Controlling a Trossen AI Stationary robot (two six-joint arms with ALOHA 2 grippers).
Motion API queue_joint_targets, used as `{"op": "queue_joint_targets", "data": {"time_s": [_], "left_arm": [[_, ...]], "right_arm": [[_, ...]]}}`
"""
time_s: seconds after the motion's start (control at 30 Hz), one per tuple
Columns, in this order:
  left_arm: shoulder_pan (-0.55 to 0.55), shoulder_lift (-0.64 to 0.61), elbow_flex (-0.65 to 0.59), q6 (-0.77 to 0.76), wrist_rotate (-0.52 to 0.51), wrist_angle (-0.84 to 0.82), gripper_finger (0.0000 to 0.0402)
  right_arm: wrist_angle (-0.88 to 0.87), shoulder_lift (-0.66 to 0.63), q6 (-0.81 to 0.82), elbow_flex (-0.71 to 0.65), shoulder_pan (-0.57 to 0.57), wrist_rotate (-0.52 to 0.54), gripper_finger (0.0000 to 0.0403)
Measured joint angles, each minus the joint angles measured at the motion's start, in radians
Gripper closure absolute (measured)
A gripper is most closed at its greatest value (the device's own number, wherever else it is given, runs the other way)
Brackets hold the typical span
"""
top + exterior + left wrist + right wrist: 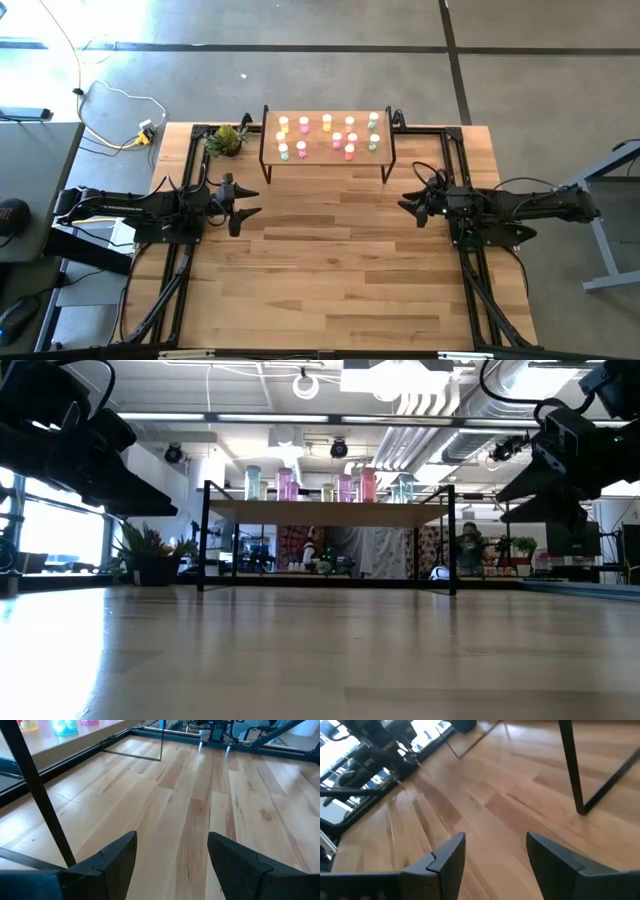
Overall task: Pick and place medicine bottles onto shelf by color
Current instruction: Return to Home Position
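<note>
Several tiny medicine bottles (327, 135), pink, yellow and green, stand upright on the top of the shelf (328, 157), a small wooden platform on thin black legs at the table's far middle. In the low view the bottles (287, 484) show above the shelf top (330, 512). My left gripper (247, 204) hangs open over the table's left side, in front of the shelf's left end, with nothing between its fingers (172, 860). My right gripper (410, 204) hangs open over the right side, also holding nothing (495, 855).
A small pineapple-like plant (226, 140) stands on the table left of the shelf. Black frame rails (185, 240) run along both table sides. Bare wood (330, 270) lies between and in front of the grippers.
</note>
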Motion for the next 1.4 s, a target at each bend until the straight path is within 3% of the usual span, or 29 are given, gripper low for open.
{"op": "queue_joint_targets", "data": {"time_s": [1.4], "left_arm": [[0.0,0.0,0.0,0.0,0.001,0.0,0.0167]], "right_arm": [[-0.046,0.0,0.013,0.0,0.0,-0.011,0.0203]]}}
